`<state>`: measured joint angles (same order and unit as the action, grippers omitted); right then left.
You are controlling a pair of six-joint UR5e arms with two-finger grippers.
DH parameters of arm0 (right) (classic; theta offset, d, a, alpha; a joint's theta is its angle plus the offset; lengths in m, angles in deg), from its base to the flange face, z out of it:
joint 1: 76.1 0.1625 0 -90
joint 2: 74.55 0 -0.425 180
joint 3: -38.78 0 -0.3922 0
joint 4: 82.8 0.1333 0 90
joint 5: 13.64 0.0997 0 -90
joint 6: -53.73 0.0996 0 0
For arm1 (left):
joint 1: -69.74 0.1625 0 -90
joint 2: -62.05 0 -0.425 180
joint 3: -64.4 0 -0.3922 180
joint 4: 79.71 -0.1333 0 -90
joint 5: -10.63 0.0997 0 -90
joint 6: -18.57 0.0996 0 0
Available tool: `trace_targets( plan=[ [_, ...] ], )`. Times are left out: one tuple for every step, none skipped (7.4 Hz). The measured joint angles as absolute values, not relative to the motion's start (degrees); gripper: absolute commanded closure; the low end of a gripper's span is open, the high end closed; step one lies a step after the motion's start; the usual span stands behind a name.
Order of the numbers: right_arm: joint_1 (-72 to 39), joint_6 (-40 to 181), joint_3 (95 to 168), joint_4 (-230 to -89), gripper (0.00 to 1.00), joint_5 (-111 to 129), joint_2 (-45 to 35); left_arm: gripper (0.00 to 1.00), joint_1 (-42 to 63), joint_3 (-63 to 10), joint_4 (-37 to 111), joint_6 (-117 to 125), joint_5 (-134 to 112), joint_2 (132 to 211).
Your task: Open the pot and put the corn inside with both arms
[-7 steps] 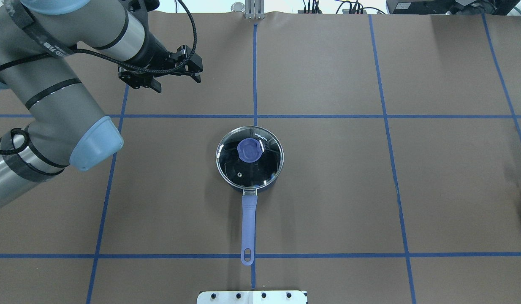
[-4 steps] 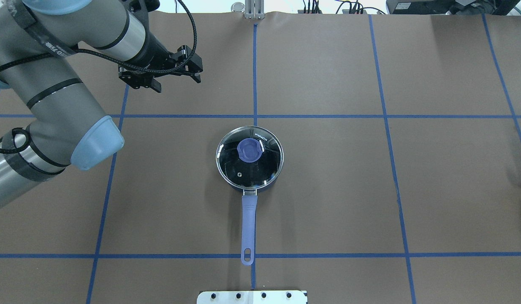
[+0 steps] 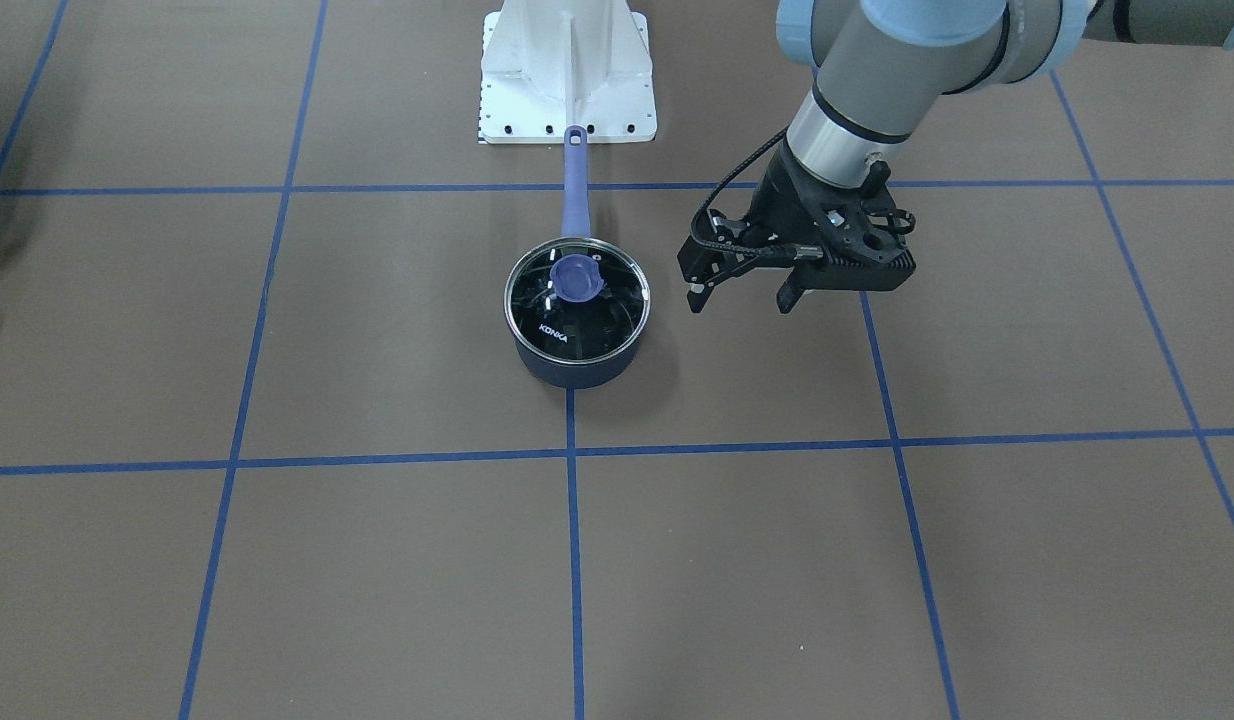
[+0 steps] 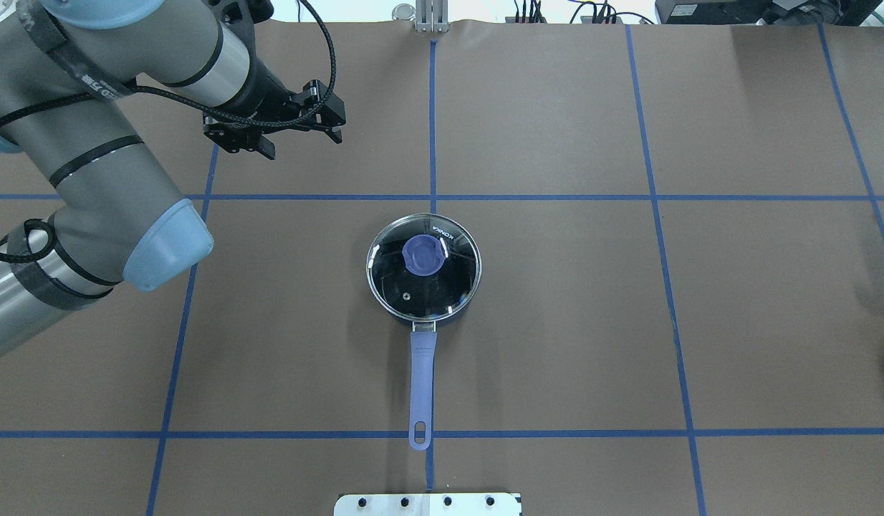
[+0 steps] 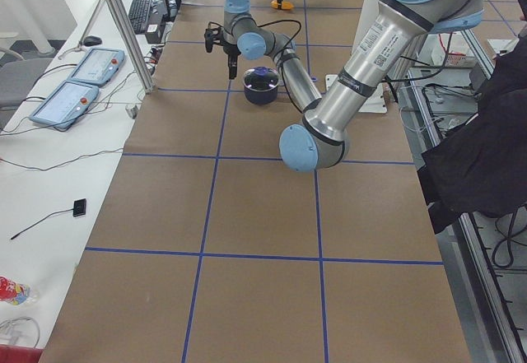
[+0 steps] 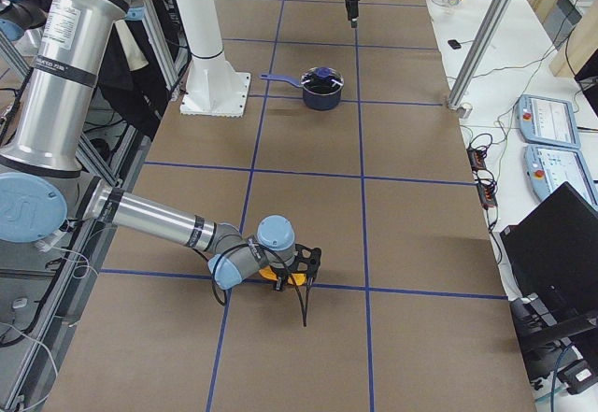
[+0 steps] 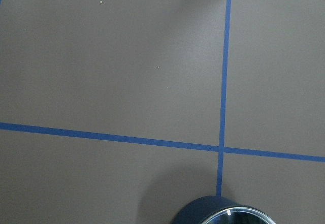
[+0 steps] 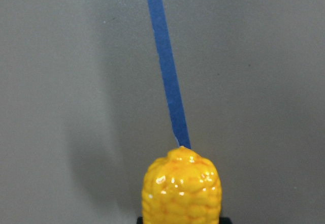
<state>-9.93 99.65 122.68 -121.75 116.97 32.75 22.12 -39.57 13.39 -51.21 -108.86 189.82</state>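
Front view / pot: small dark navy metal pot (image 3: 567, 372) at frame centre on the brown paper surface (image 3: 377, 560). Its long straight periwinkle handle (image 3: 575, 185) runs up-frame toward the white base plate (image 3: 567, 70).
Front view / lid: round glass lid (image 3: 589, 322) seated on the rim, blue knob (image 3: 575, 277) on top. The pot is not yet open.
Front view / left gripper: black two-finger left gripper (image 3: 740, 298) just right of the pot, near but apart. Jaws spread wide, nothing between them.
Overhead / left gripper: upper left of frame, up-frame and left of the pot. Jaws wide and empty.
Left-end view / pot: upper centre, beside the near arm's tool. Too small for more.
Right-end view / right gripper: black right gripper (image 6: 295, 270) lower left of centre, low over an orange shape. Jaws: partly closed, on the orange shape.
Left wrist / pot: only an arc of rim at the bottom edge, right of centre.
Right wrist / corn: yellow-orange bumpy cob of corn (image 8: 182, 188) at bottom centre, tip pointing up-frame along a blue tape line (image 8: 165, 71). Gripped.
Handling / lid: judged smooth and breakable glass. The knob is the one sound hold; lift straight up.
Handling / corn: judged glossy, stiff and light. It is round, so it may roll. The kernels should give purchase; clamp across the middle.
Handling / pot: probably light and may slide if nudged.
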Motion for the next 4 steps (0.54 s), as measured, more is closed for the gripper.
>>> trace_targets(
  plan=[
    [-9.36, 99.62, 123.33, -121.97, 0.83, 118.49, 32.44, 0.03, 22.99, -38.89, 13.07, -51.44, -108.07, 190.66],
    [-8.24, 99.61, 123.65, -122.7, 0.84, 120.05, 31.66, 0.02, 24.15, -38.05, 12.31, -52.21, -106.99, 192.1],
    [-7.06, 99.61, 123.93, -124.52, 0.84, 120.99, 30.07, 0.03, 25.83, -37.38, 11.46, -53.3, -105.31, 193.46],
    [-5.85, 99.6, 124.47, -127.51, 0.84, 122.09, 27.58, 0.03, 27.35, -36.63, 10.94, -54.26, -103.85, 194.56]
  ],
)
